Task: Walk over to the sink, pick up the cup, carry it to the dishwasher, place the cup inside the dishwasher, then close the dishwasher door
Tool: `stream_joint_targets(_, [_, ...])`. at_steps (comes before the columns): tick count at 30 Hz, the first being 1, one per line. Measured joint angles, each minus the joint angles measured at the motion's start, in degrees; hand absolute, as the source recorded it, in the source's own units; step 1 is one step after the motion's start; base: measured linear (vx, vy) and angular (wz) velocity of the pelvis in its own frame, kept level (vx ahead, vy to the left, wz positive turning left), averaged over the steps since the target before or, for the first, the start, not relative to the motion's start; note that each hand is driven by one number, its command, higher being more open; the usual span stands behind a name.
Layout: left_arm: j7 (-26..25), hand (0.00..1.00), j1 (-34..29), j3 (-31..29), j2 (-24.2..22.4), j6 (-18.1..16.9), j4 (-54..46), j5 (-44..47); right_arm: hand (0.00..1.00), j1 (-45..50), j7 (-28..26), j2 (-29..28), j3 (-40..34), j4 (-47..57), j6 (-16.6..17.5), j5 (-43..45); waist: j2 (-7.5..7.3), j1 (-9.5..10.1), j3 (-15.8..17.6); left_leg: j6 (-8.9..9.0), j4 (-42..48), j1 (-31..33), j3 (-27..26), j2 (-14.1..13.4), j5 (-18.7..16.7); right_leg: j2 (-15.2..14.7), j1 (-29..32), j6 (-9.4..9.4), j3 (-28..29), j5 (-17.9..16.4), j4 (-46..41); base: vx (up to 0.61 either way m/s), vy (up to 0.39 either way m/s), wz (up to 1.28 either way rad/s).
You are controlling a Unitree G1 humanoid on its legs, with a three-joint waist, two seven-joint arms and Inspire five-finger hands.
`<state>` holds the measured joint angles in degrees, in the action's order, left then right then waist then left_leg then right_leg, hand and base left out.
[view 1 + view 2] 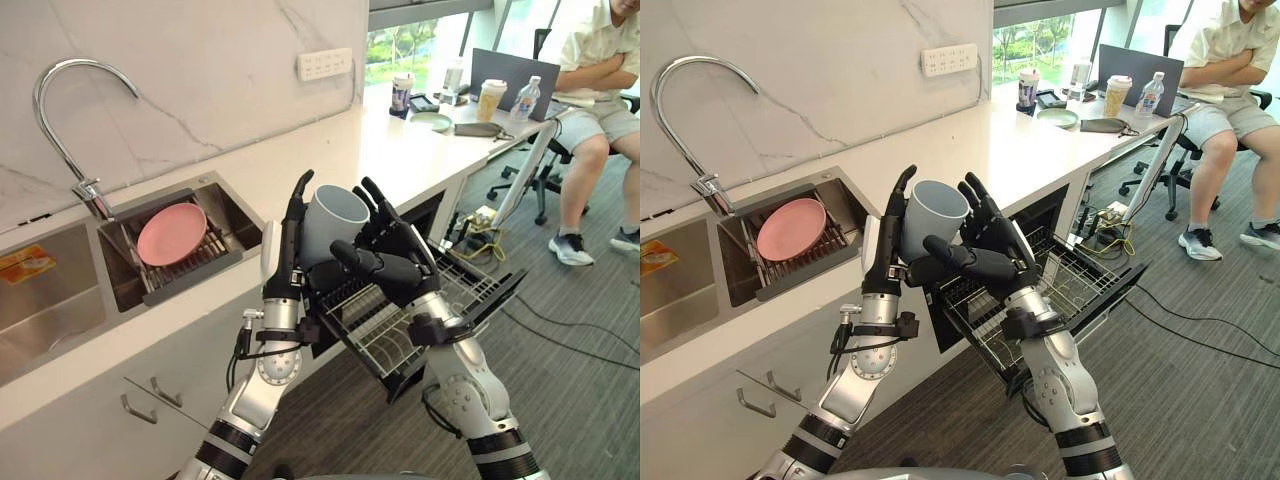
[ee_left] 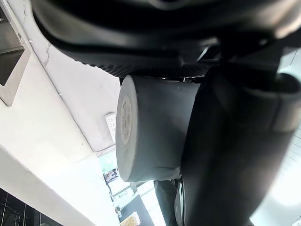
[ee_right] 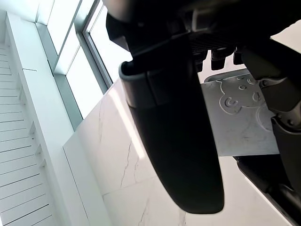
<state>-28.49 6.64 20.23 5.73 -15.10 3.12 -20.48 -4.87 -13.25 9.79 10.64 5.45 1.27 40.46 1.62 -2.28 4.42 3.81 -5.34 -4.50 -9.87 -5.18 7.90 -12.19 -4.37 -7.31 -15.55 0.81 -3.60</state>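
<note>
A grey cup [image 1: 335, 215] is held upright in the air between my two hands, above the pulled-out wire rack [image 1: 385, 335] of the open dishwasher. My left hand [image 1: 290, 240] lies flat against the cup's left side, fingers straight and pointing up. My right hand [image 1: 395, 262] is open at the other side, thumb across the front and fingers pointing up beside the cup. The left wrist view shows the cup's base and wall [image 2: 155, 136] beside the thumb. The right wrist view shows the cup's embossed wall [image 3: 235, 122] past the thumb.
The sink [image 1: 222, 200] at the left holds a pink plate [image 1: 170, 233] on a drying rack under a curved faucet [image 1: 60, 110]. The dishwasher door [image 1: 500, 290] hangs open over grey carpet. A person [image 1: 600, 90] sits on a chair at the far right, by a laptop [image 1: 510, 75] on the counter.
</note>
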Motion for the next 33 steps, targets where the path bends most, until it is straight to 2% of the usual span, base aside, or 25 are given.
stream_joint_targets(6, [-0.3, 0.00, 0.0, 0.0, 0.6, 0.5, 0.0, -0.7, 1.00, -2.0, 1.6, 0.7, 1.5, -0.7, -1.3, -1.9, -0.04, 0.17, -0.3, 0.02, 0.0, 0.1, 0.6, 0.0, 0.0, 0.1, -0.4, -0.03, -0.4, 0.4, 0.7, 0.00, 0.000, 0.02])
stream_joint_targets(7, [-0.7, 0.00, 0.0, 0.0, 0.9, 0.6, 0.0, -1.3, 0.00, -2.5, 2.6, 0.9, 2.1, -0.9, -1.5, -2.5, -0.05, 0.18, -0.3, 0.03, 0.0, 0.1, 0.7, 0.0, 0.0, 0.1, -0.6, -0.04, -0.5, 0.5, 0.8, 0.01, 0.000, 0.05])
stream_joint_targets(11, [-1.8, 0.00, 0.1, 0.1, 1.0, 1.9, 0.0, -2.3, 0.00, -4.2, 4.7, 1.4, 3.5, -1.9, -2.3, -3.6, -0.08, 0.24, -0.4, 0.04, 0.0, 0.1, 0.8, 0.0, 0.1, 0.2, -0.8, -0.10, -0.7, 0.6, 1.0, 0.00, 0.000, 0.01])
stream_joint_targets(14, [-3.0, 0.00, 0.5, 1.4, 0.9, 2.5, 0.0, -3.8, 0.00, -4.8, 7.2, 1.8, 3.4, -2.8, -2.3, -4.1, -0.10, 1.22, -0.4, 0.04, 0.0, 0.1, 1.0, 0.0, 0.1, 0.2, -0.9, -0.11, -0.9, 0.6, 1.1, 0.00, 0.000, 0.00])
stream_joint_targets(27, [-7.2, 0.00, 1.2, 1.5, 2.2, 2.8, 0.0, -4.5, 0.00, -8.2, 11.4, 1.9, 6.9, -3.5, -1.6, -4.1, -0.12, 1.75, -0.5, 0.08, 0.0, 0.2, 1.6, 0.1, 0.2, 0.2, -1.5, -0.14, -1.6, 0.7, 1.7, 0.00, 0.000, 0.01])
stream_joint_targets(28, [-7.4, 1.00, 1.2, 1.5, 2.3, 2.8, 0.0, -4.5, 0.00, -8.3, 12.0, 2.0, 7.4, -3.6, -1.0, -4.1, -0.12, 1.86, -0.6, 0.08, 0.0, 0.2, 1.6, 0.1, 0.2, 0.2, -1.5, -0.14, -1.6, 0.7, 1.7, 0.00, 0.000, 0.00])
stream_joint_targets(33, [-7.5, 1.00, 1.2, 1.7, 2.6, 2.9, 0.0, -4.5, 0.00, -9.2, 15.9, 2.0, 9.8, -4.6, 1.2, -4.1, -0.12, 2.08, -0.6, 0.08, 0.0, 0.4, 1.7, 0.1, 0.2, 0.2, -1.5, -0.14, -1.7, 0.7, 1.8, 0.00, 0.000, 0.00])
